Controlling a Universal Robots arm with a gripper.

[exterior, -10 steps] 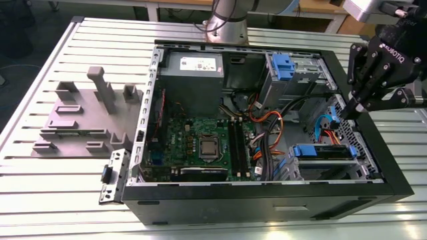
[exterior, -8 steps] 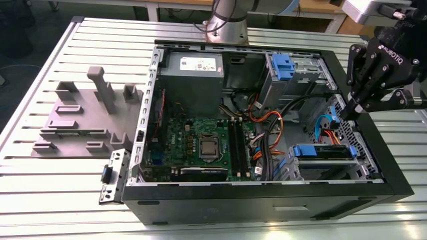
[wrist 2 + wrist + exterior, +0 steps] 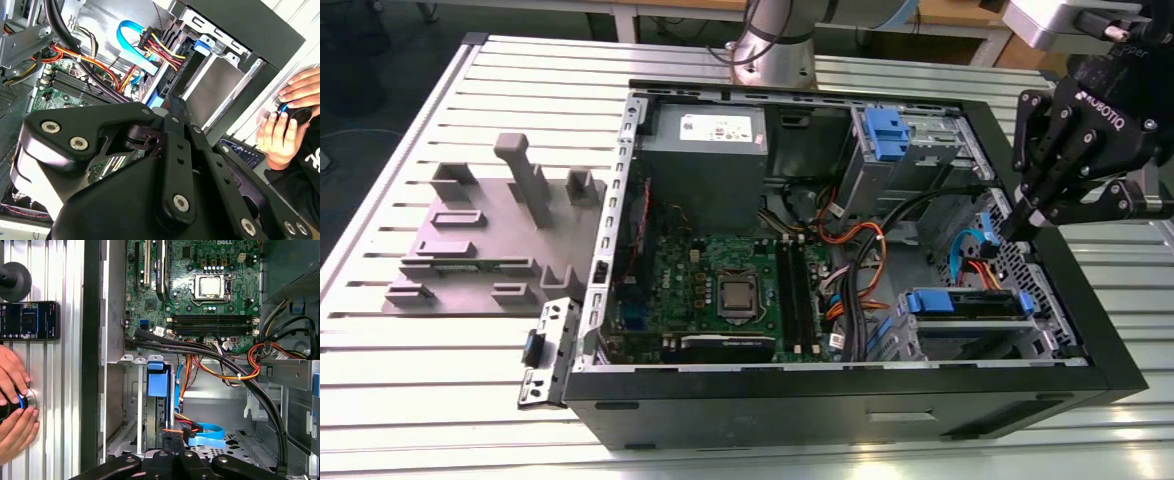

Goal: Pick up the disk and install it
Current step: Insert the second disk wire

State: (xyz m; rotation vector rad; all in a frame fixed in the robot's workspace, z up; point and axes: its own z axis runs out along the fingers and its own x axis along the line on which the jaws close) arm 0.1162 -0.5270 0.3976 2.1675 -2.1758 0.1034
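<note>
We looked from the exterior view's left to its right. First we saw a grey plastic holder (image 3: 487, 235) lying on the ridged metal bench (image 3: 427, 380). Next came the open computer case (image 3: 854, 395). Inside it sat a grey power box (image 3: 707, 150) near the far wall, and a green board (image 3: 720, 295) with a shiny chip (image 3: 738, 295) lay on the case floor. Red, orange and black wires (image 3: 847, 270) ran between the board and the drive spots. The disk (image 3: 967, 310) sat in a silver cage (image 3: 921, 345) in the near corner of the case on the exterior view's right, with its blue rail on top and blue cables just beside it. It looked already in its slot. The black pincer (image 3: 1021, 215) hung above the case wall on that side, over the disk and apart from it. Its fingers were pressed together and held nothing. In the first wrist view, a person's hands (image 3: 15, 415) rested on a round knob on the bench, near a phone (image 3: 30, 320).
</note>
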